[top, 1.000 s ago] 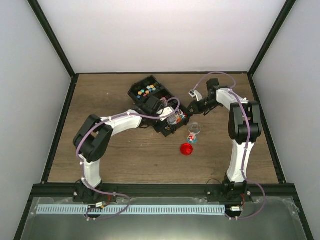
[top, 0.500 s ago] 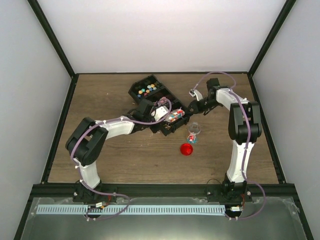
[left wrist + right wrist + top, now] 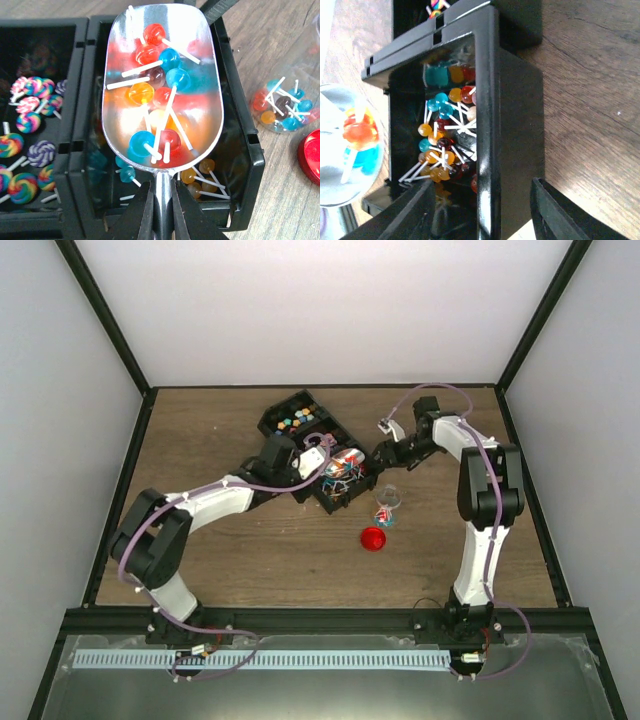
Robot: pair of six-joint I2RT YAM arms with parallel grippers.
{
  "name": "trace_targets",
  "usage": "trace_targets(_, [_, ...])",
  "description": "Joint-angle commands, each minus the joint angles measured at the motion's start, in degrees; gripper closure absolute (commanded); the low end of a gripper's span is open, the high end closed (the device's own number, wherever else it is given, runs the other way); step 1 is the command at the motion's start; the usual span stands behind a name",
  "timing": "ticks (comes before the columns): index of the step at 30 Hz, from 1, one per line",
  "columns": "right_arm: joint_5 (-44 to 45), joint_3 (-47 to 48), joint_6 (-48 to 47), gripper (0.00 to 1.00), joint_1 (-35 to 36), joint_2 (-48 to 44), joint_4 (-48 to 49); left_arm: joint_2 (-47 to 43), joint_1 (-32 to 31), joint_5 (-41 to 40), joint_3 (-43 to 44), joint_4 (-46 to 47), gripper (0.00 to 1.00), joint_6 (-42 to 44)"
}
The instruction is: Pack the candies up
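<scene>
Toward the table's [image 3: 200,430] far edge, shadow is hiding the black bin's [image 3: 248,150] lower candies [image 3: 441,102]. The left end effector [image 3: 161,207] is clamping the handle of a shiny scoop [image 3: 125,40], which is carrying glossy round candies on white sticks over the bin. The right end effector [image 3: 482,207] is straddling the bin's wall, fingers spread. Nearby, a clear jar [image 3: 285,107] and red lid [image 3: 312,155] are sitting, cut off in the left wrist view.

Left arm [image 3: 205,502]: elbow swung out toward the left edge, arm stretched lower.
Left gripper [image 3: 161,200]: drawn back leftward.
Scoop [image 3: 205,100]: shifted slightly toward the far edge, candies [image 3: 161,96] aboard.
</scene>
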Motion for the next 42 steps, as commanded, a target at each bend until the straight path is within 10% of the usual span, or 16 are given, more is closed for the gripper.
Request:
trace_targets(1, [-0.6, 0.8, 0.2, 0.41, 0.3, -3.5, -0.6, -3.6, 1.3, 1.4, 0.3, -2.4, 0.96, 3.3])
trace_targets(13, [-1.6, 2.3, -2.7, 0.07, -2.5, -8.3, -3.0, -12.0, 1.3, 5.7, 6.3, -23.8, 0.96, 15.3])
trace_targets(42, [1.7, -9.2, -15.2, 0.08, -8.5, -18.2, -16.8, -3.5, -7.4, 3.1, 25.1, -45.0, 0.96, 25.6])
